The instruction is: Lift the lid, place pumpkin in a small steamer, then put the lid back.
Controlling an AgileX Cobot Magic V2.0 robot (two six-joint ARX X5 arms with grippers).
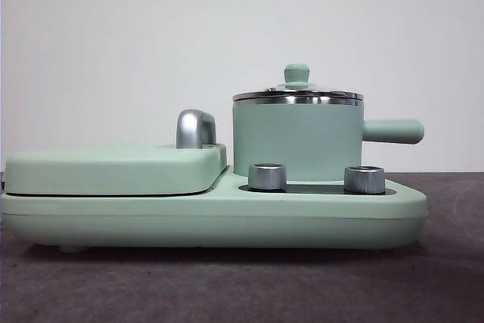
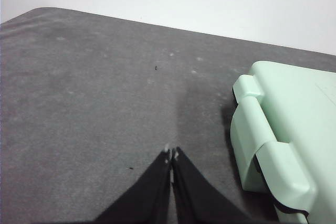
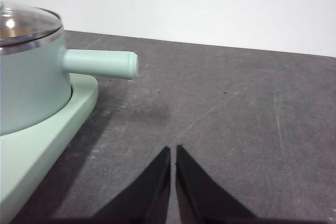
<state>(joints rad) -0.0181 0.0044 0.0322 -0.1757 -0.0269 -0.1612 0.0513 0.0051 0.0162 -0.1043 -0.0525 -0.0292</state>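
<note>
The small steamer, a mint-green pot with a stubby side handle, stands on the right half of the wide appliance base. The glass lid with its mint knob sits on the pot. The pot and lid also show in the right wrist view. No pumpkin is in view. My left gripper is shut and empty over bare table beside the base's left end. My right gripper is shut and empty over the table, right of the pot handle.
A flat mint-green cover with a chrome handle lies on the base's left half; its end shows in the left wrist view. Two silver knobs sit in front of the pot. Dark grey table surrounds the base.
</note>
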